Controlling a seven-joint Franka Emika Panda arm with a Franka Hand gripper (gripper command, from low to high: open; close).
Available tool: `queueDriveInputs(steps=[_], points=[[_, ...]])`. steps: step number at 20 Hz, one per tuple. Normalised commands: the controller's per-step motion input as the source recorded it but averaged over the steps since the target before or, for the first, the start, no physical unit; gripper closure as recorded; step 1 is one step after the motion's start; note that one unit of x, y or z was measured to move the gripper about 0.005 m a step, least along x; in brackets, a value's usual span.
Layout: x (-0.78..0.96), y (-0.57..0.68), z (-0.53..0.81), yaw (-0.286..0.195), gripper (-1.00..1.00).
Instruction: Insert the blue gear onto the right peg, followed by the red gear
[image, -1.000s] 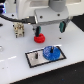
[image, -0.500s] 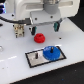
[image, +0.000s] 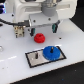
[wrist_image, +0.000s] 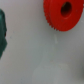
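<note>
Red gear (image: 39, 37) lying free on white surface (image: 15, 60), beyond plate (image: 34, 59). Blue gear (image: 50, 52) already seated on right peg. Tool overhead, grip open. Likely risk: off-centre grasp tilting the hub, jamming at insertion.

The blue gear (image: 51, 51) sits on the grey plate (image: 36, 59), the red gear (image: 39, 37) lying apart on the table (image: 15, 70).

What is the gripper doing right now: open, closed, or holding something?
Gripper: open; it holds nothing visible. The red gear lies free on the table.
</note>
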Motion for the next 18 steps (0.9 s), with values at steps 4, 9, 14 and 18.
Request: queueDriveInputs(steps=[4,9,14,18], points=[[0.03,-0.13,-0.06,0.000,-1.00],[-0.01,-0.20,-0.02,0.000,-1.00],[-0.11,-0.06,-0.17,0.000,-1.00],[-0.08,-0.03,-0.19,0.000,-1.00]])
